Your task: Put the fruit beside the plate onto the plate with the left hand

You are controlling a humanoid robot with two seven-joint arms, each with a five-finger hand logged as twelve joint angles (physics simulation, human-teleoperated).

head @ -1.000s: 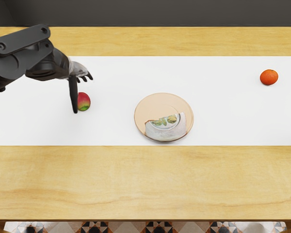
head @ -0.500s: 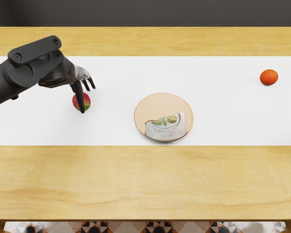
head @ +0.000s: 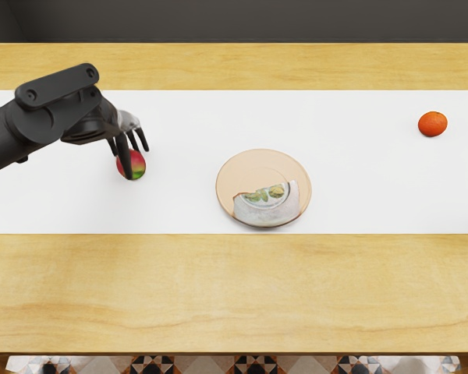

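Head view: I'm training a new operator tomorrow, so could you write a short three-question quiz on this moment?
1. True or false: the red-green fruit already lies on the plate.
2. Fill in: the orange fruit sits on the white runner near the picture's ___ edge.
3. Multiple choice: the left hand is at
A. the plate
B. the orange fruit
C. the red-green fruit

Key: 1 false; 2 right; 3 C.
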